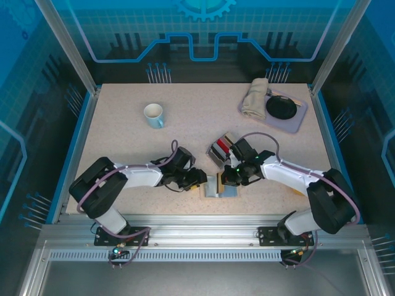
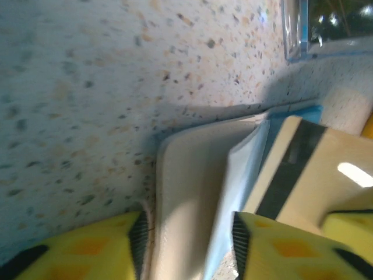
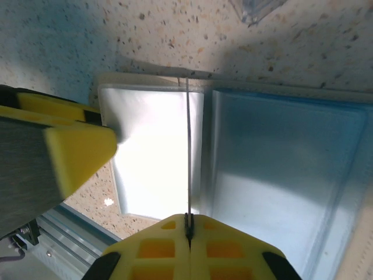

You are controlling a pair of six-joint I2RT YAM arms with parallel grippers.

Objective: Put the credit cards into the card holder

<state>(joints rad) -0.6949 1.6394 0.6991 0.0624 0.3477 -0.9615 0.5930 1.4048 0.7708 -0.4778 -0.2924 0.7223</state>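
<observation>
Your right gripper (image 3: pixel 189 236) is clenched on a paper-thin leaf seen edge-on. It's a tan credit card. The card holder lies open on the speckled table (image 1: pixel 123 142), near the front edge between the two arms: soft beige cover, glossy see-through sleeves. Your left gripper (image 2: pixel 186 248) has its blocky yellow jaws apart, straddling the beige flap. The tan credit card (image 2: pixel 303 175), with its dark stripe, is just beside the flap. The fanned stack of credit cards (image 1: pixel 221 148), red, dark and white, lies just behind the holder.

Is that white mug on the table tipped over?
No, the mug stands upright on the table, its round open mouth facing up toward the overhead camera.
</observation>
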